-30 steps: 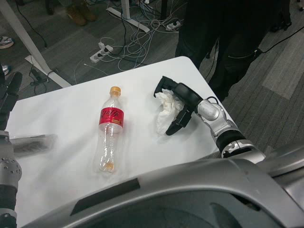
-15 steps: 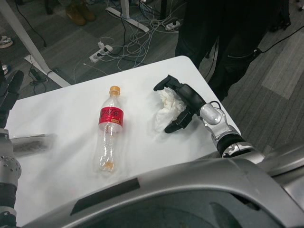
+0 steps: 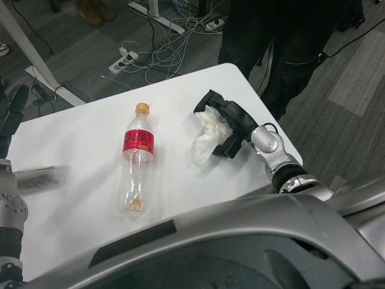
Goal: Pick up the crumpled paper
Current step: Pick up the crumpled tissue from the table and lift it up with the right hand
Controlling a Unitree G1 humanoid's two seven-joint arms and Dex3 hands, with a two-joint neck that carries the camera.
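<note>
right hand [image 3: 225, 123]: fingers wrapped round the crumpled paper [image 3: 207, 133]
left hand [image 3: 12, 111]: fingers spread, empty
tip: squeeze firmly, lift straight

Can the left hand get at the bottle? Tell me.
Probably yes: the left hand waits at the table's left edge, and bare tabletop lies between it and the bottle; reach itself is unproven.
</note>
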